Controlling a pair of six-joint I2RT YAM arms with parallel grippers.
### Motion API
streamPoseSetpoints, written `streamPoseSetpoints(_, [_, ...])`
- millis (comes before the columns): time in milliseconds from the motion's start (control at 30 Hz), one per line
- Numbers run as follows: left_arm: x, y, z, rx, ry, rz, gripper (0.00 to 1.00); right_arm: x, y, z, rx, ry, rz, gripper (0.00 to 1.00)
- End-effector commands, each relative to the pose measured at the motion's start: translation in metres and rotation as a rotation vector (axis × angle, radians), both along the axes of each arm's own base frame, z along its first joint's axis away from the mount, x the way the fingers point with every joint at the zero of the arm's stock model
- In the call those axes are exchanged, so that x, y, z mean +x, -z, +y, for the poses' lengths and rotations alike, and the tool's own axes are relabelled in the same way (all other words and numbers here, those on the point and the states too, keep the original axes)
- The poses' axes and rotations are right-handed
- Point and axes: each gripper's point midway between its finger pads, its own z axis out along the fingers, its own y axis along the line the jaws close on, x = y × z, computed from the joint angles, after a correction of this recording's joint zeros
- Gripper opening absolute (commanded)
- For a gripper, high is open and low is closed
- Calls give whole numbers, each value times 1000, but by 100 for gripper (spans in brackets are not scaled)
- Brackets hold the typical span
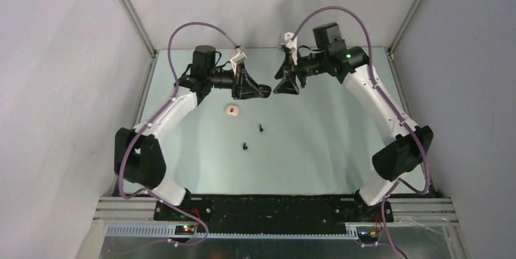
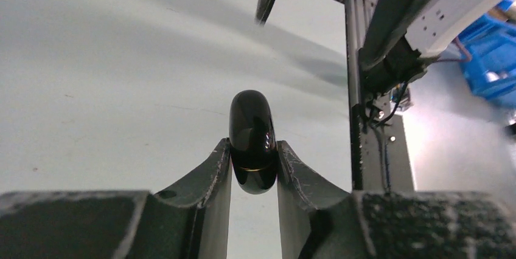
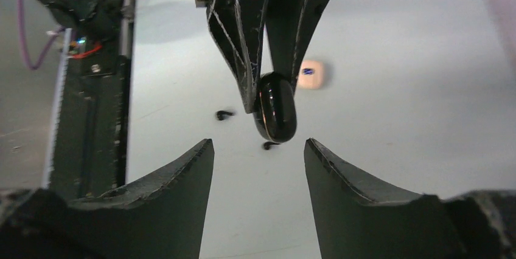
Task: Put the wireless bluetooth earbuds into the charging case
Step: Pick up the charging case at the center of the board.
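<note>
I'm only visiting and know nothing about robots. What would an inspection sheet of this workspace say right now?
Surface: pale green mat, flat.
Job's things: black case held in the air, lid appears shut; two black earbuds lying on the mat.
Clutter: small cream object, kind unclear.
Tools: left tool shut on black case; right tool open, facing it.
Cables: purple cables looped over both arms.
Surroundings: grey walls, metal frame.

Left fingers (image 2: pixel 205 177) clamped, right fingers (image 3: pixel 173 201) spread
</note>
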Motion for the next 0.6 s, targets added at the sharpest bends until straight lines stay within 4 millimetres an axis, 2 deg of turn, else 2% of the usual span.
streamPoseSetpoints(0, [-12,-23,6,-3,34,-303,0,-32,12,15,-16,-100,133,59])
streamPoseSetpoints(133, [-15,-28,8,6,31,-371,0,-34,22,24,-48,-116,135,57])
streamPoseSetpoints(300, [-19,-29,10,12,33,-407,0,-26,33,31,-81,-81,110,60])
streamPoseSetpoints(567, [-22,-27,13,35,38,-430,0,-14,20,30,-68,-26,41,55])
